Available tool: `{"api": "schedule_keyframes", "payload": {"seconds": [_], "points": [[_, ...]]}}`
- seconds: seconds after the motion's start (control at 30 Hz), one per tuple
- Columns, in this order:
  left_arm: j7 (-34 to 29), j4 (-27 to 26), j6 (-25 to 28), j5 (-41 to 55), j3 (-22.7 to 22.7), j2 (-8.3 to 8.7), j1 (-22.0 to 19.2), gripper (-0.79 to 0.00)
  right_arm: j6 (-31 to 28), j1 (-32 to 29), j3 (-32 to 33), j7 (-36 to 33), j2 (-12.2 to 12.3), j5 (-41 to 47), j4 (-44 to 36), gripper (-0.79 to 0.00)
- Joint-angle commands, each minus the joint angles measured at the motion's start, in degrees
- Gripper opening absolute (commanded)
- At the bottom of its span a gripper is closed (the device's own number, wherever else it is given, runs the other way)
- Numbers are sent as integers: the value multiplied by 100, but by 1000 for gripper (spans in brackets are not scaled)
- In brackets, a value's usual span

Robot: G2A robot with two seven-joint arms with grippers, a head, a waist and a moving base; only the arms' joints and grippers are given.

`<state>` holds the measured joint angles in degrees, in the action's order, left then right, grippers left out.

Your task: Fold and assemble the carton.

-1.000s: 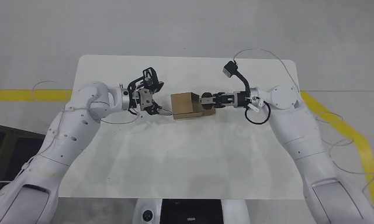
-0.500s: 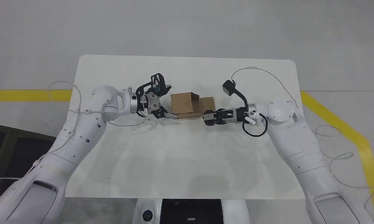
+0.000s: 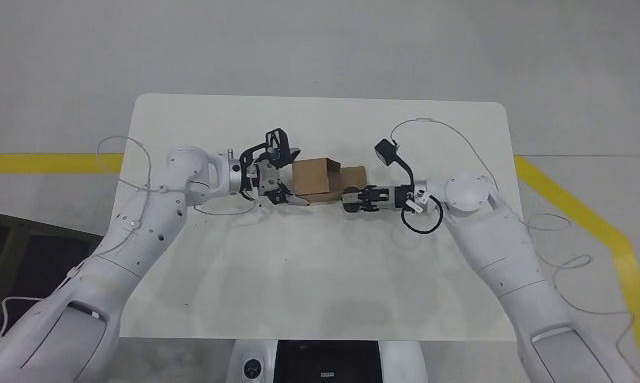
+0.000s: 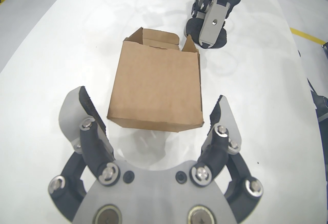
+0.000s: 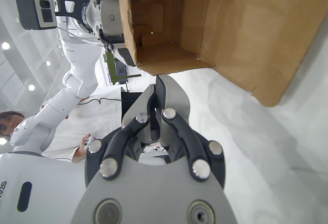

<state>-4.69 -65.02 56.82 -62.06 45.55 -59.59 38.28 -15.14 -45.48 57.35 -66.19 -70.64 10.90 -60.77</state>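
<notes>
Carton (image 3: 318,180) mid-frame judged light, crushable; my left gripper (image 4: 151,104) stood apart, right gripper (image 5: 159,81) pinched shut; best held by side walls

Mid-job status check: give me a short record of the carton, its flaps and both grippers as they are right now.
carton: on its side on the table, open end toward the right gripper
closed end: flaps folded in, facing the left gripper
large flap: unfolded, flat on the table
left gripper: fingers open, either side of the closed end, not gripping
right gripper: fingers shut, empty, tip at the edge of the open end; contact cannot be told
</notes>
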Motion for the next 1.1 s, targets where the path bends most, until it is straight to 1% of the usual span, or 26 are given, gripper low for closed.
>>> {"api": "schedule_keyframes", "payload": {"seconds": [0.0, 0.1, 0.4, 0.83, 1.07], "points": [[33, 46, 33, -27, -22, -20, -20, 0, -56, 73, -94, 19, -36, 23, 75, -785], [58, 116, 113, -59, -58, -52, -54, 0, -161, 186, -231, 21, -97, 98, 202, -785], [132, 189, 118, -89, -299, -106, -173, 0, -471, 514, -626, -5, -287, 254, 630, -785], [94, 169, 118, 54, -559, -65, -287, 0, -802, 905, -1066, 253, -553, 205, 1142, -785], [-15, 188, 118, 237, -600, -42, -308, 0, -920, 991, -1213, 392, -669, 209, 1315, -785]]}}
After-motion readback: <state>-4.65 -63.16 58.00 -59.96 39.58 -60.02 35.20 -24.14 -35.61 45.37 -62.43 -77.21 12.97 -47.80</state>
